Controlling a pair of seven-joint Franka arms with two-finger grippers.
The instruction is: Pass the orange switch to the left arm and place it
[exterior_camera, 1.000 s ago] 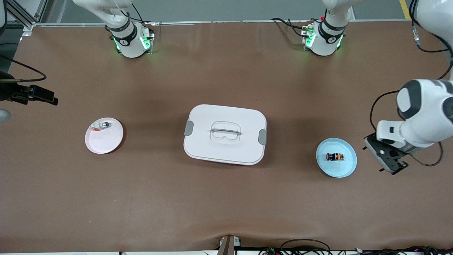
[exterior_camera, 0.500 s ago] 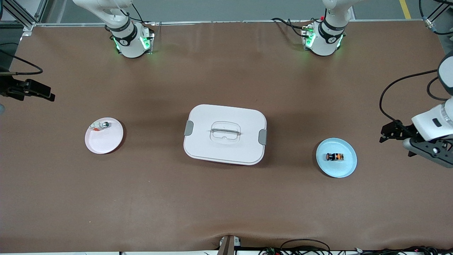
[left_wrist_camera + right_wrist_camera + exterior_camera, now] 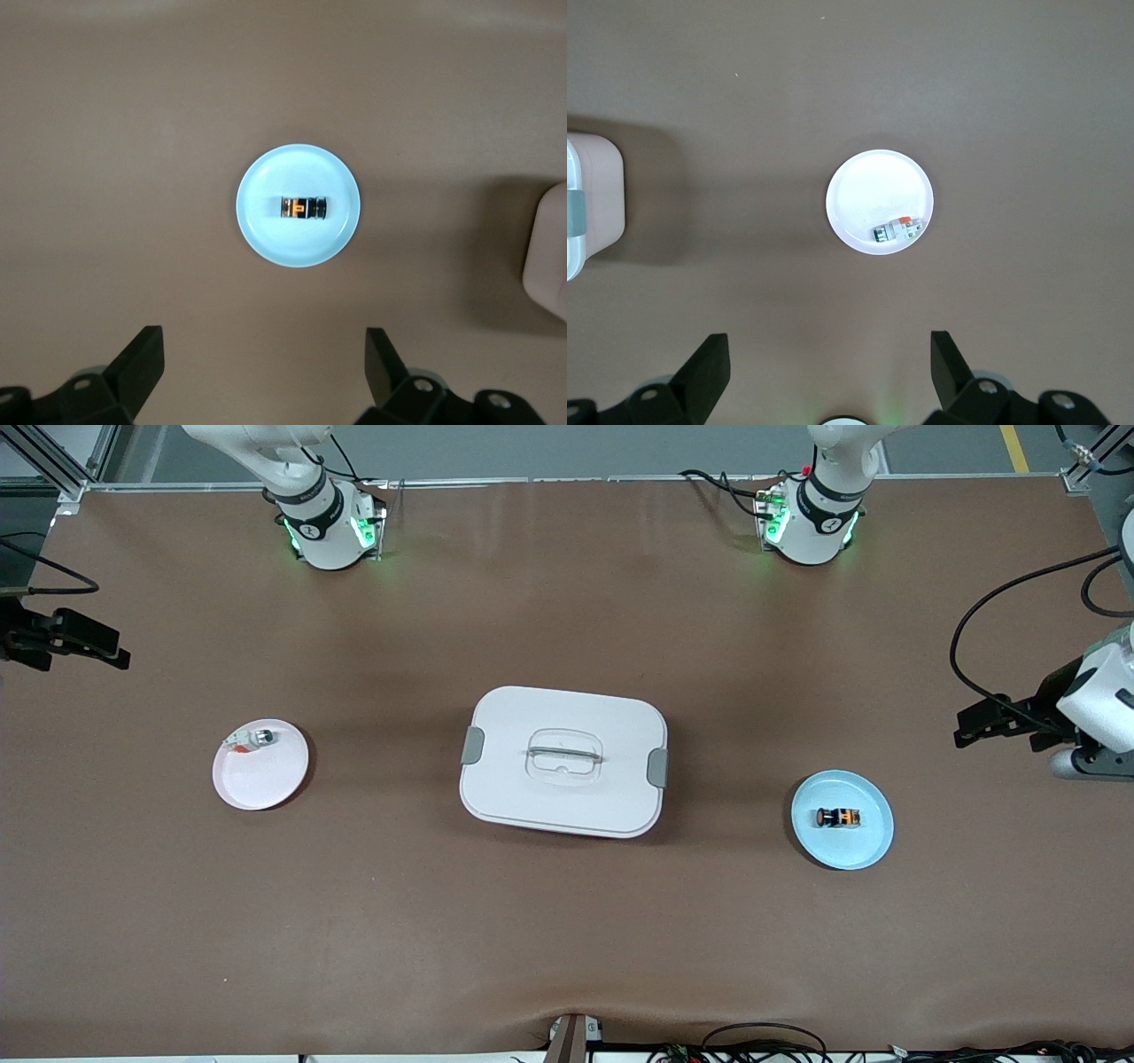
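Here you see both tools wide open, holding nothing.
The orange switch [image 3: 838, 817] lies on the blue plate [image 3: 868, 849]; left tool [image 3: 264, 365] and right tool [image 3: 829, 365] hang high over the tabletop [image 3: 567, 939].

evenly and brightly lit from overhead, no harsh glare. soft shadow beside the box [image 3: 563, 761] toward the right arm's end, fainter ones at the blue plate [image 3: 842, 819] and pink plate [image 3: 260, 764]. sharp across the front view. softer and paler in both wrist views, pink plate washed nearly white, fingertips [image 3: 142, 359] slightly blurred up close.
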